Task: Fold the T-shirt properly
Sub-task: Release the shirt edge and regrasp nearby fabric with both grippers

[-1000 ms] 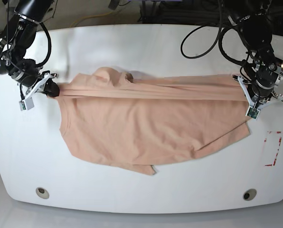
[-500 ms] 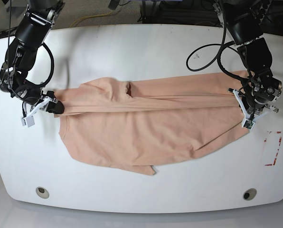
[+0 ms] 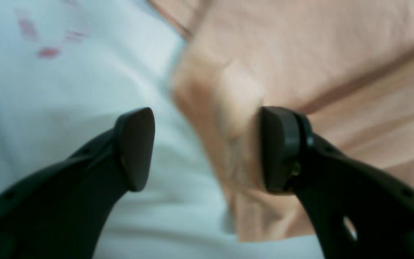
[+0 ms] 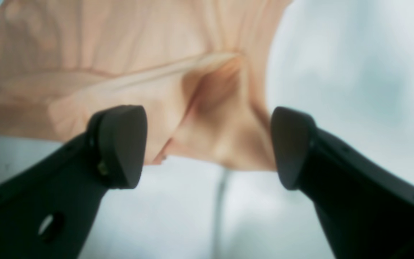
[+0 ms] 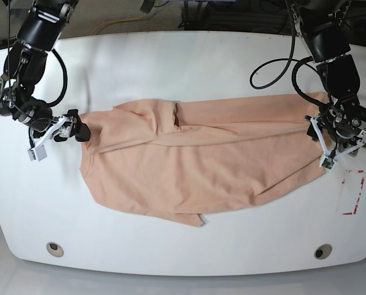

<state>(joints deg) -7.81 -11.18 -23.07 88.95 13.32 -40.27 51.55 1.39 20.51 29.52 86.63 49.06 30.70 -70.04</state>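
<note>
The peach T-shirt (image 5: pixel 195 166) lies spread across the white table (image 5: pixel 183 67), its far edge folded over toward the front. At the shirt's right end my left gripper (image 5: pixel 322 143) is open; in the left wrist view the left gripper (image 3: pixel 207 151) has the cloth's edge (image 3: pixel 228 118) resting against one pad (image 3: pixel 277 149). My right gripper (image 5: pixel 78 131) is open at the shirt's left end. In the right wrist view the right gripper (image 4: pixel 207 147) has a bunched corner of the shirt (image 4: pixel 214 118) lying loose between its wide-apart fingers.
A red rectangular marking (image 5: pixel 353 192) is on the table right of the shirt, also seen as a red marking (image 3: pixel 49 52) in the left wrist view. Two round holes (image 5: pixel 55 249) (image 5: pixel 322 251) sit near the front edge. Black cables (image 5: pixel 275 61) loop behind the left arm.
Both grippers went from shut on the stretched fold to open, letting the cloth go. The taut fold has dropped slack onto the shirt, and both arms have come lower.
</note>
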